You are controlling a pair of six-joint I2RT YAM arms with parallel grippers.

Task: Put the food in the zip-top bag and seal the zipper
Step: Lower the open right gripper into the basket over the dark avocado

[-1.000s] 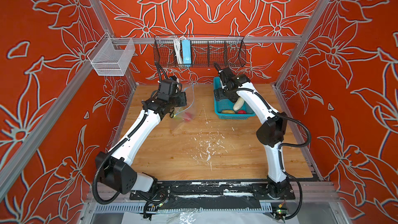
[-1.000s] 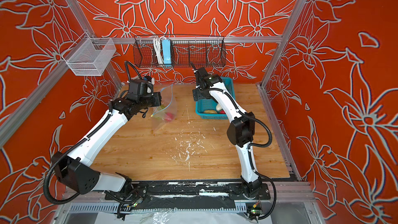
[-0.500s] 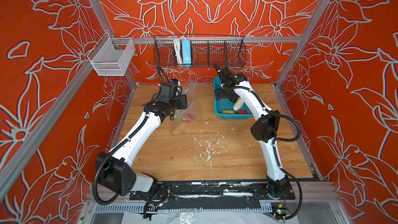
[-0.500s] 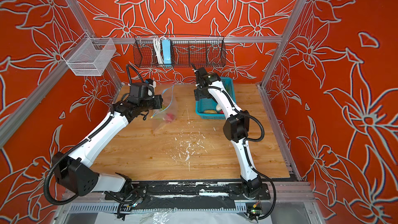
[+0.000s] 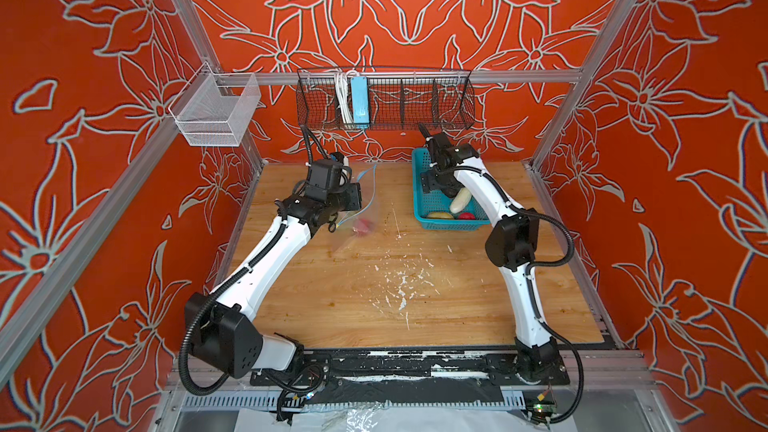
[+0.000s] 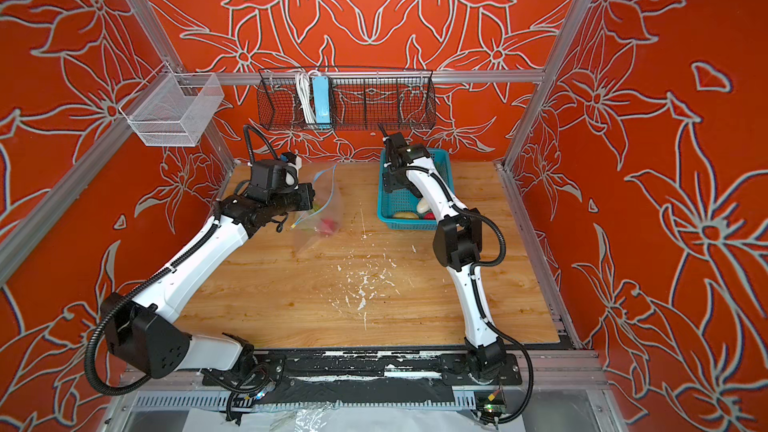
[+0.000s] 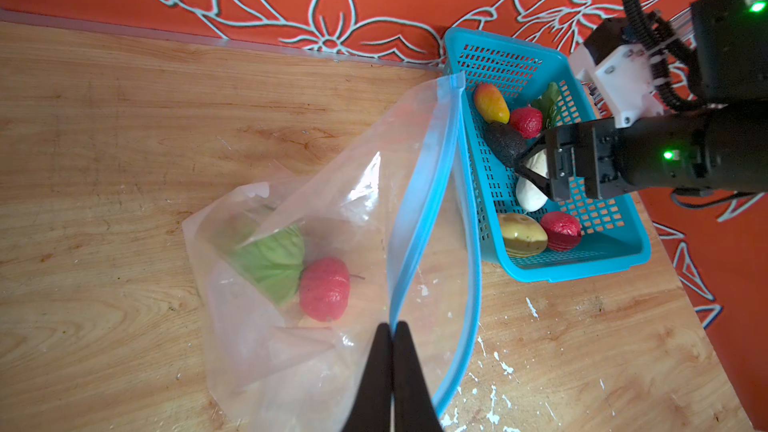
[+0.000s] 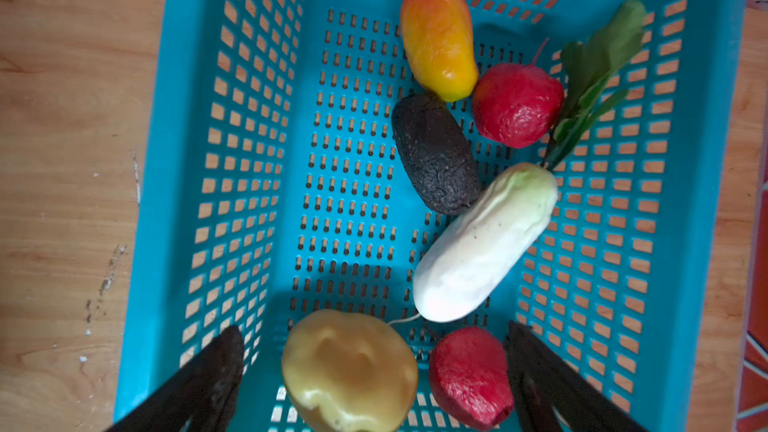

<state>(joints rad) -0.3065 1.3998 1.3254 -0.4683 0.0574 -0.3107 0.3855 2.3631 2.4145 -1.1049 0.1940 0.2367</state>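
Over the last second my right arm has tucked its elbow in toward the middle of both top views, and the right gripper [image 8: 376, 332] has settled a little further back over the basket [image 8: 232, 118]. Its jaws are spread wide and hold nothing. The left gripper [image 7: 390, 326] has barely moved. It is pinched tight on one lip of the zipper [image 7: 432, 168], which props the bag [image 7: 332, 184] open toward the basket. I read this as the bag being ready and the next pick about to start.

In both top views the bag sits left of centre in the upper middle on the table [image 5: 374, 284], with the basket right of centre against the back wall. The bag already holds the cabbage [image 7: 270, 268] and one strawberry [image 7: 324, 288].

The bag is thin, clear, creased film, and its free lip bows outward. The basket is rigid teal lattice. Inside it are:
- a smooth white radish [image 8: 482, 243], long and rounded
- a rough, dark avocado [image 8: 434, 155]
- a glossy mango [image 8: 436, 35]
- a dented yellow fruit [image 8: 349, 367]
- two more strawberries [image 8: 515, 103], both pebbly
- the radish's own leafy top

The jaws flank the yellow fruit and the nearer strawberry. I cannot tell which one is the target.
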